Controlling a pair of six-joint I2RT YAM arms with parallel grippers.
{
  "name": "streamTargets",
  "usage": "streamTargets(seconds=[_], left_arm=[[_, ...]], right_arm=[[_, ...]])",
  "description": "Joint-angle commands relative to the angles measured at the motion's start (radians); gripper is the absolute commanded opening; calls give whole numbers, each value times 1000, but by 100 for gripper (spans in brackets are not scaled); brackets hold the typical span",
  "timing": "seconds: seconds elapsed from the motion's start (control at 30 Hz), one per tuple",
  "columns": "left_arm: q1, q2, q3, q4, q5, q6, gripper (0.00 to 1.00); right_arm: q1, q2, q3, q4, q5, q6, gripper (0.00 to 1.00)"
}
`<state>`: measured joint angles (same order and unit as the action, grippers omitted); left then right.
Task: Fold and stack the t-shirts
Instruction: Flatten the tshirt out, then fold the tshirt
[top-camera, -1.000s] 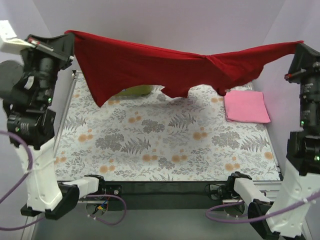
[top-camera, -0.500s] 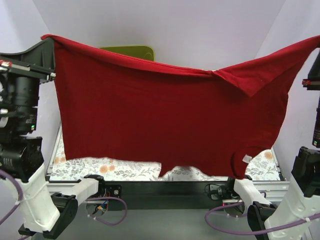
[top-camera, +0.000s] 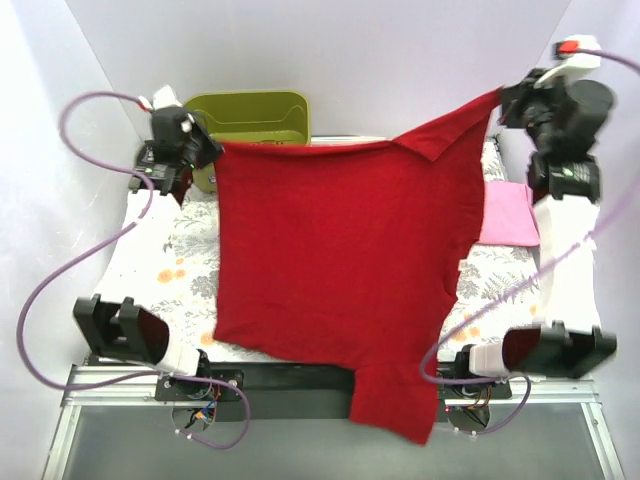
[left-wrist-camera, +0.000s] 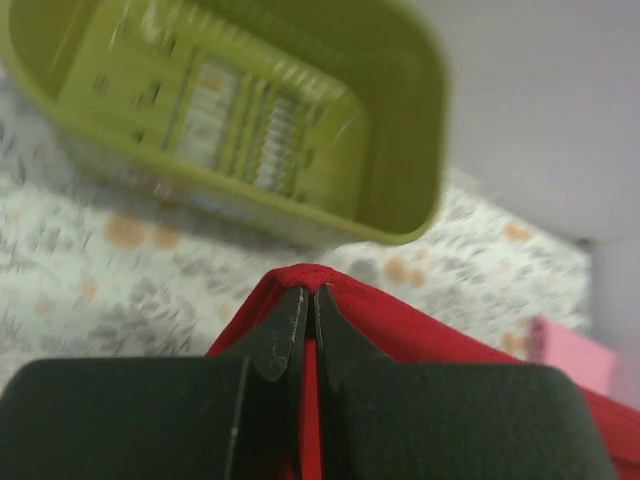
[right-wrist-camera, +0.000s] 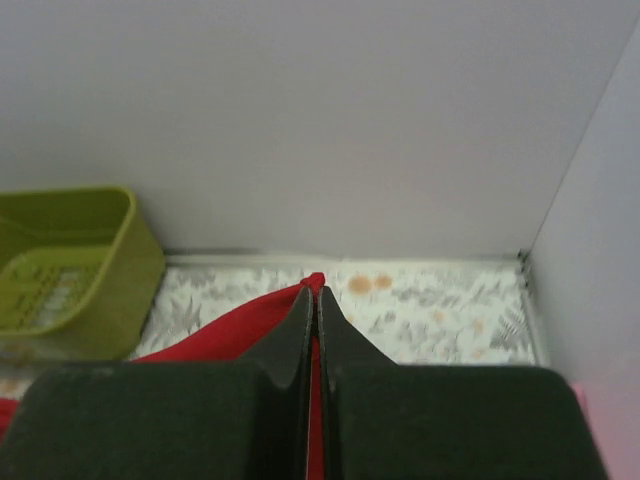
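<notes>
No writing, brand, number or sign can be read in any view. The deep red t-shirt (top-camera: 330, 260), the pink t-shirt (top-camera: 505, 212) and the olive-green tub (top-camera: 250, 118) look plain. A pale patch (left-wrist-camera: 215, 90) inside the tub is too blurred to make out.

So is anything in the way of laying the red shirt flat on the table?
Nothing visible on the table except near its edges. The red shirt, shut in the left gripper and right gripper, hides the middle. The olive tub stands at the far left edge; the folded pink shirt lies at the right, partly behind the red cloth.
</notes>
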<state>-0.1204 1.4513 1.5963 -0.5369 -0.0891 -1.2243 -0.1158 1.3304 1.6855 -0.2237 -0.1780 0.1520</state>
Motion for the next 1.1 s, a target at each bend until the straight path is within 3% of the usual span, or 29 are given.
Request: streamTargets(seconds=[0.0, 0.17, 0.4, 0.7, 1.07], left_arm=[[30, -37, -129, 57, -43, -24, 0], [74, 40, -330, 135, -34, -34, 0], [116, 170, -369, 156, 25, -40, 0], [179, 199, -285, 130, 88, -44, 1], [186, 187, -323, 121, 147, -44, 1]], right_arm=[[11, 78, -26, 104, -87, -19, 1], [59, 300, -116, 115, -132, -31, 1], [61, 423, -135, 112, -176, -8, 1], [62, 300, -199, -25, -111, 110, 1], [64, 121, -456, -107, -49, 210, 1]])
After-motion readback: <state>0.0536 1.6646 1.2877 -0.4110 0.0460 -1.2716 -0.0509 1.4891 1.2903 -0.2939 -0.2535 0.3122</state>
